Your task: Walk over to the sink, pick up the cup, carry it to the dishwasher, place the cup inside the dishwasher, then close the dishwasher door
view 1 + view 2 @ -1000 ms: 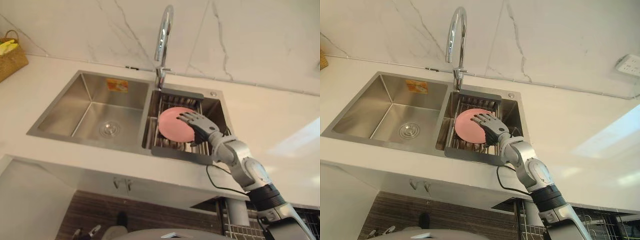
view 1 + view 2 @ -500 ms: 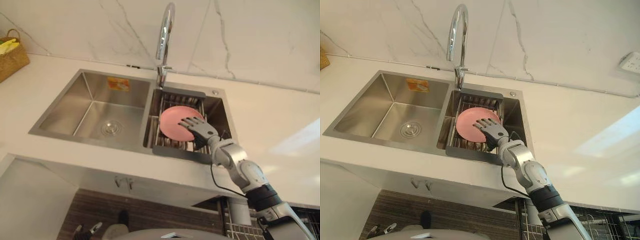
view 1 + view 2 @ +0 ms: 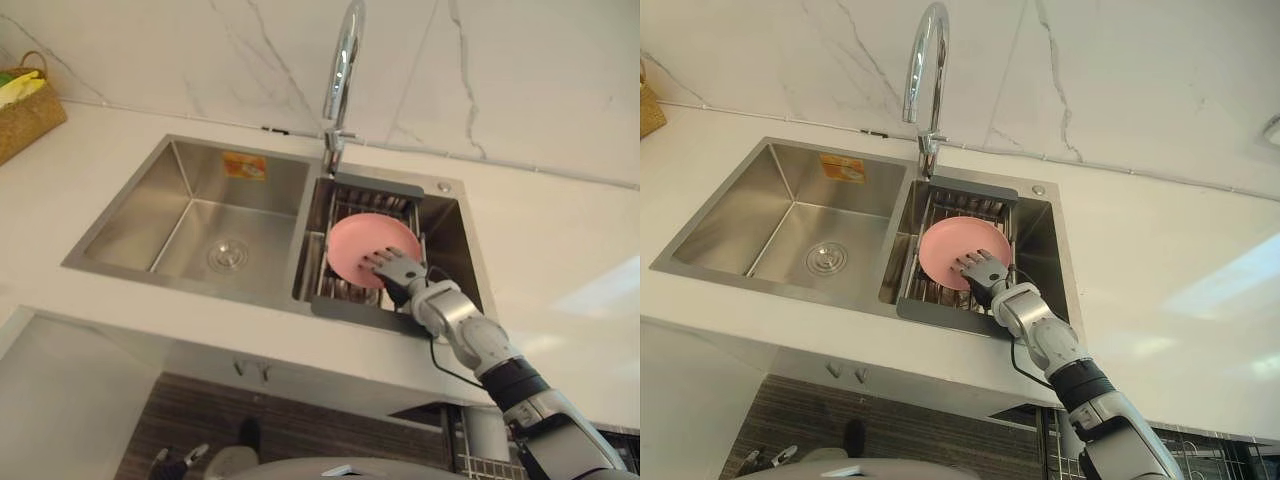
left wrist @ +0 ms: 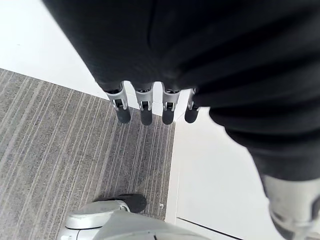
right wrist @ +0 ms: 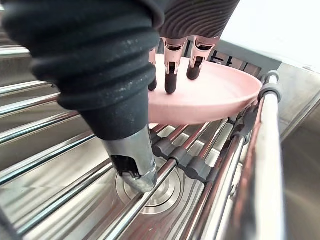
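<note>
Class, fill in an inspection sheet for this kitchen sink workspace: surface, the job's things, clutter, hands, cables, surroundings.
Surface: white countertop with a steel double sink set in it.
Job's things: a pink dish, rather than a cup, lies on the wire rack in the right basin.
Clutter: wicker basket at the counter's left end; orange sticker on the left basin's back wall.
Hands: right hand open, fingers on the dish's face, thumb below its rim; left hand open, hanging above the floor.
Cables: nothing seen in the basins.
Surroundings: marble wall, chrome tap, grey striped floor.
</note>
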